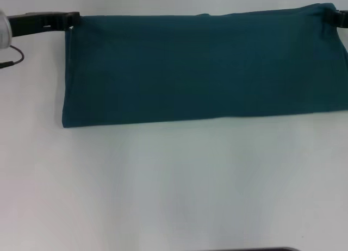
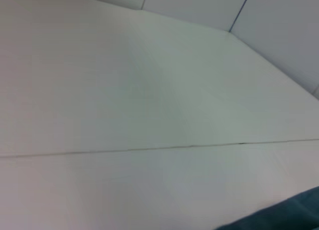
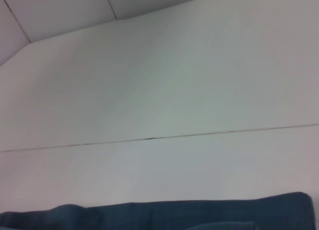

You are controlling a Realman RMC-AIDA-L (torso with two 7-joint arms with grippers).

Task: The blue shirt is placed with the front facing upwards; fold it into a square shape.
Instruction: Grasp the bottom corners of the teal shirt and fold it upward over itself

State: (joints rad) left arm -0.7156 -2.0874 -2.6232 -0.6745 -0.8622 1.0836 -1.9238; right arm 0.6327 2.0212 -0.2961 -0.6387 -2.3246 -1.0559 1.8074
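Now blue shirt [image 1: 201, 66] folded, left gripper [image 1: 69, 22], right gripper [image 1: 333, 14] pinching corners

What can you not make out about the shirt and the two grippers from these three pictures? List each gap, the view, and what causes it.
- Blue shirt, head view: lettering, collar and sleeves hidden by the fold; right end cut off by the edge.
- Left gripper, head view: tip meets the shirt's far left corner; grip unclear.
- Right gripper, head view: mostly cut off by the edge.
- Wrist views: only a strip of shirt and the table; no grippers.

A bare lab-like test bench: plain white table [image 1: 179, 186], white panelled walls [image 2: 199, 6].
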